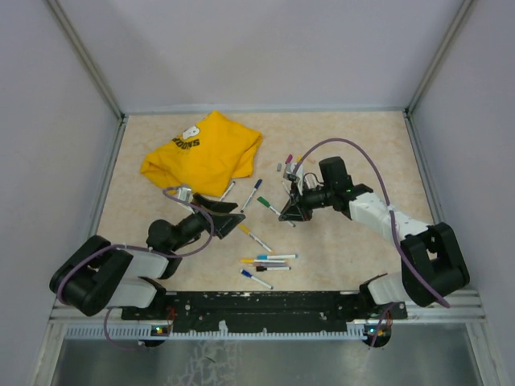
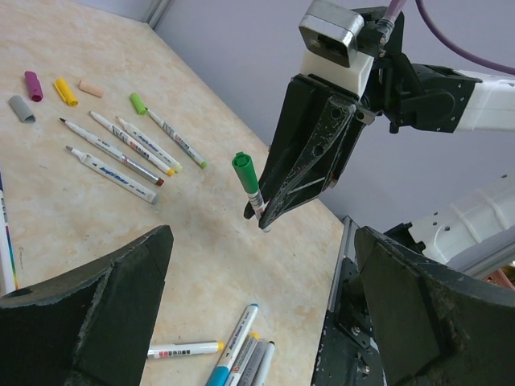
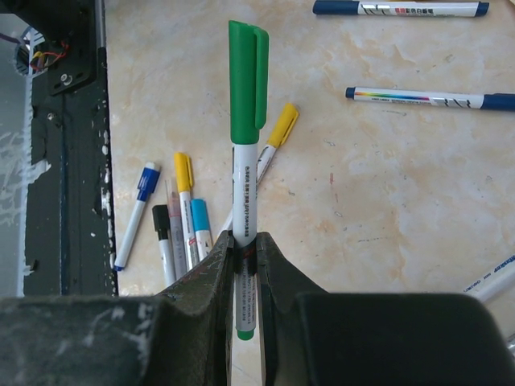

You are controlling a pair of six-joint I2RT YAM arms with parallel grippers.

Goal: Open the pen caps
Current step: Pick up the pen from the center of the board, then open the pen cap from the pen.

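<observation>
At centre frame from the right wrist, the right end effector [image 3: 244,245] is clamped on the green pen [image 3: 245,181], its green cap [image 3: 247,80] not yet off; the left end effector [image 1: 228,217], jaws spread wide, looks due to close on that cap and pull

"Do the two arms look alike to you?"

"Pretty much. The left arm [image 1: 137,277] and the right arm [image 1: 374,211] both have white shells on the links and chunky black housings at the joints. A thin purple cable [image 1: 346,141] loops along each one."

"And the ends?"

"The right gripper [image 2: 261,219] has long black triangular fingers [image 2: 310,153] with cut-outs. There's a white block above them and a silver metal box [image 2: 331,28] on top. The left gripper [image 1: 232,219] is matt black too, scuffed grey along its edges. Both bases are bolted to a black rail [image 1: 265,305] scratched with white."
</observation>
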